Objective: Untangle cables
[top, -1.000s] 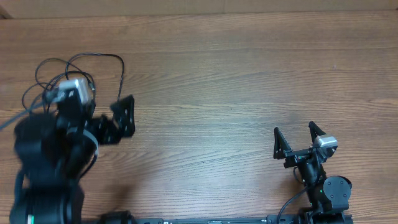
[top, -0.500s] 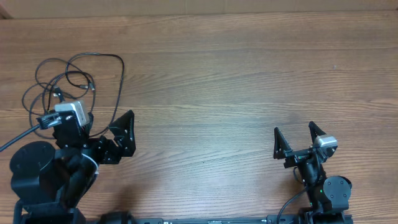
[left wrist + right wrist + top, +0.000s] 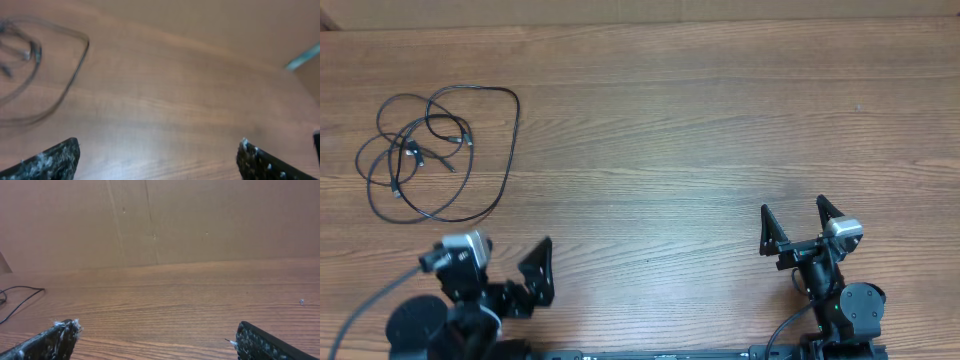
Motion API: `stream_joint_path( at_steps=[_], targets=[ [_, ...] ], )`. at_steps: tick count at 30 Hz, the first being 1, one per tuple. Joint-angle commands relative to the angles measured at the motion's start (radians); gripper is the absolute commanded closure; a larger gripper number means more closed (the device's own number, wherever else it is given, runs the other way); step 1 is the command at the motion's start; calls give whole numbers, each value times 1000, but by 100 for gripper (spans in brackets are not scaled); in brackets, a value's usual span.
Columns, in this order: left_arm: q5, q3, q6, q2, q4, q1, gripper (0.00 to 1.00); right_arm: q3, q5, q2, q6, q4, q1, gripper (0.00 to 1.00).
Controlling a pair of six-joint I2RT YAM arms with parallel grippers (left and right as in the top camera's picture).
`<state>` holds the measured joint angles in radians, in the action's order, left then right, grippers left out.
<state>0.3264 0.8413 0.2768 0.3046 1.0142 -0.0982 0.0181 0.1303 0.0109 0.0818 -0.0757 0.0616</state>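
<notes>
Both tools are empty with jaws spread wide: the left tool (image 3: 159,150) is held raised at the 7 o'clock corner of the counter (image 3: 670,120), and the right tool (image 3: 793,206) is parked at the 5 o'clock side. The cables (image 3: 415,150) lie loose on the counter at the 10 o'clock corner in one tangled bundle, touching neither tool. From the left tool they lie at about 11 o'clock, fairly near; from the right tool they are well apart, toward 10 o'clock. So I judge the left arm is the one to reach. The big outer loop runs roughly from 1 to 7 o'clock, with the small plug ends knotted in its 9 o'clock half. In my left wrist view the loop shows blurred at 10 o'clock
</notes>
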Motion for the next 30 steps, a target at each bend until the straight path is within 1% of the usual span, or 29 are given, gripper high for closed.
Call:
stream_joint_path(
  at_steps=[1,3,5,7,9,13,17,19,21,25,30],
  targets=[
    [7,-16,-23,-34,72,1,0,-10,2,-8,-2,4,10,0],
    [6,-35,-23,-35,105,0,0,-10,2,-8,-2,4,10,0],
    [7,-63,-23,-51,84,0,0,-10,2,-8,-2,4,10,0],
    [7,-99,-23,-83,30,0,0,-10,2,-8,-2,4,10,0],
    [7,-143,-23,-121,-75,0,0,-10,2,-8,-2,4,10,0],
    [7,-275,-23,-224,-451,0,0,-10,2,-8,-1,4,10,0],
    [8,-423,-23,-302,-915,0,1,-10,2,-8,-2,4,10,0],
    [7,-465,-23,-300,-1054,-1,0,-10,2,-8,-2,4,10,0],
    [7,-481,-23,-302,-1091,-5,0,-10,2,-8,-2,4,10,0],
    [8,-491,-23,-302,-1103,-6,0,-10,2,-8,-1,4,10,0],
    [8,-558,-23,-302,-1155,-6,1,-10,2,-8,-2,4,10,0]
  ],
)
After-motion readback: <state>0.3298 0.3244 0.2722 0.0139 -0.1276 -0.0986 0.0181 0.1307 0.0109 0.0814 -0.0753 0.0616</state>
